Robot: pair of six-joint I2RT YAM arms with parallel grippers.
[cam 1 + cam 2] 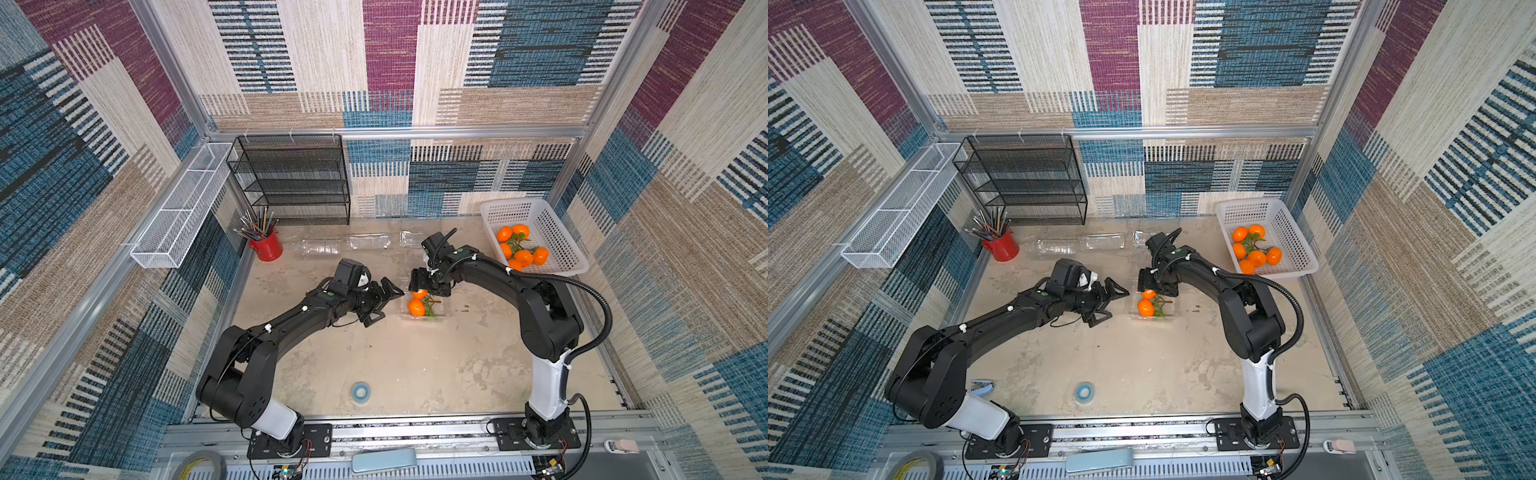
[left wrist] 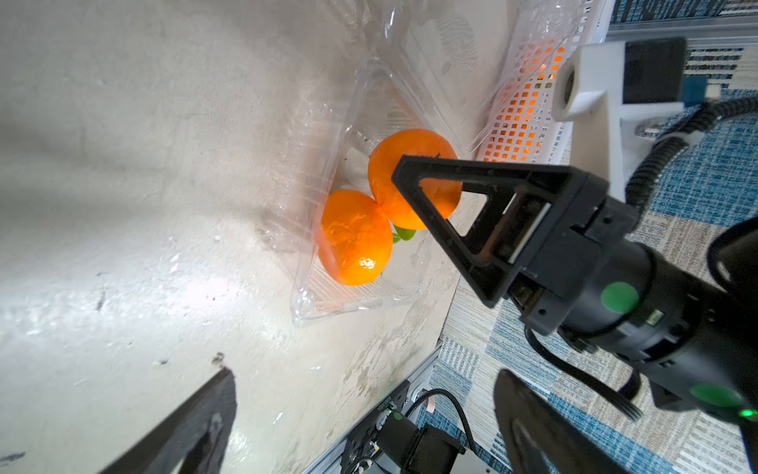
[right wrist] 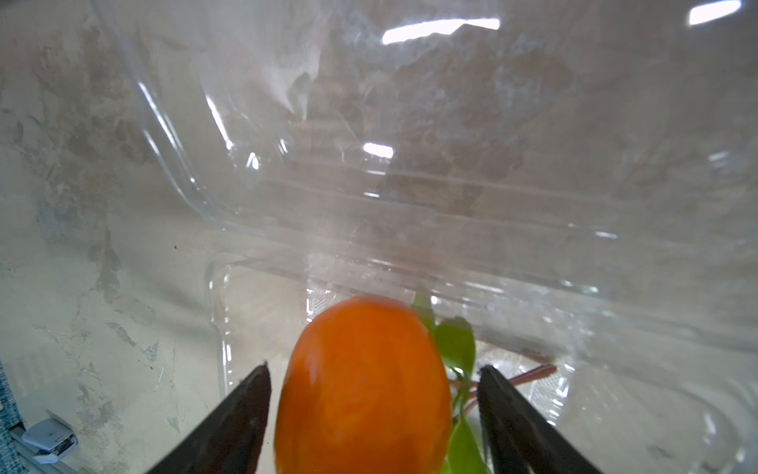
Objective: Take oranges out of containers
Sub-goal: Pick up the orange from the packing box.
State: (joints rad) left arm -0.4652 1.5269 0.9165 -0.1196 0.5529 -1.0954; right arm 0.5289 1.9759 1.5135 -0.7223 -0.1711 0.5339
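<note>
Over the open clear clamshell on the counter, the right claw hangs spread astride the farther of two leaf-joined oranges, not visibly pinching, while the left claw, also spread, sits just left of the box.

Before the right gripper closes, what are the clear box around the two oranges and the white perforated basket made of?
Clear box: apparently thin glossy plastic; table shows through, glare streaks, ribbed walls. White perforated basket: probably moulded plastic, fairly matte; even grid of holes.
</note>
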